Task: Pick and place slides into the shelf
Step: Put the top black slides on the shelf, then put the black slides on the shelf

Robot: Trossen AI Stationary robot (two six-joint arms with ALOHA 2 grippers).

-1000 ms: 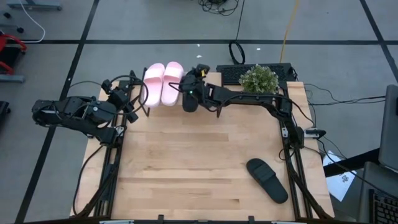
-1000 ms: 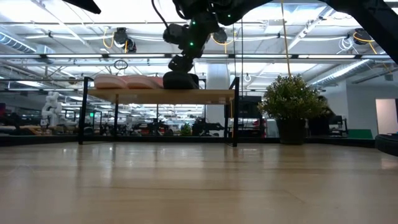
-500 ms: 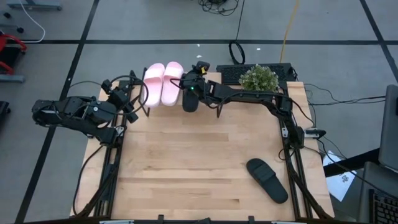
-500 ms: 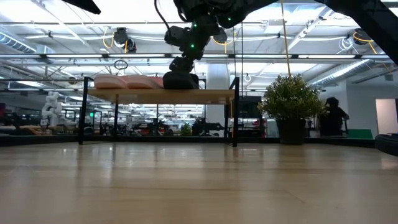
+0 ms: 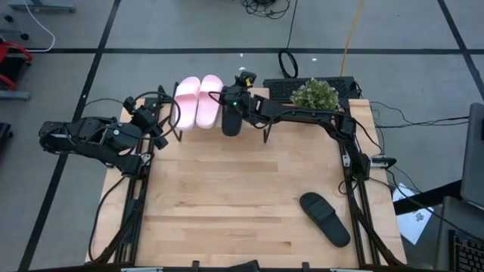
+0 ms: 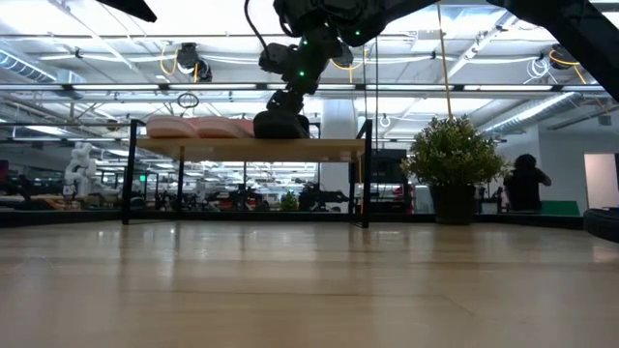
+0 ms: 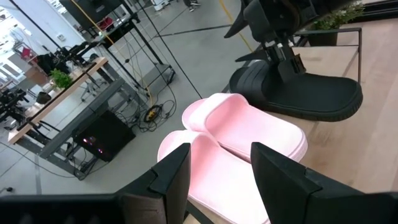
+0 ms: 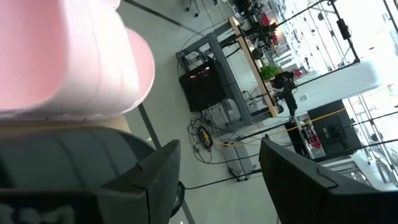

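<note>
Two pale pink slides [image 5: 198, 100] lie side by side on the shelf [image 5: 250, 127] at the table's far edge. A black slide [image 5: 231, 124] lies sole-down on the board next to them, toward the table's right. My right gripper [image 5: 234, 103] is open over that slide's far half; the left wrist view shows its fingers [image 7: 288, 61] pointing out over the slide [image 7: 305, 93] toward the far edge. A second black slide [image 5: 325, 219] lies on the table near the right edge. My left gripper [image 7: 217, 186] is open, level with the shelf's left end and touching nothing. My right gripper is held nearly level above the black slide's far half [image 7: 273, 78], pointing out past the table's far edge. Its fingers stand apart with only floor between them in its own wrist view. I cannot tell whether a fingertip touches the slide, which lies flat on the shelf.
A potted plant [image 5: 314, 96] stands at the far right corner, with a keyboard [image 5: 286, 89] behind it. The shelf's thin black legs [image 6: 366, 174] stand on the tabletop [image 5: 227, 196]. Bare board shows on the shelf to the right of the black slide.
My right gripper has drawn back a little toward the table's far edge over the black slide. The slide has stayed where it was on the shelf.
</note>
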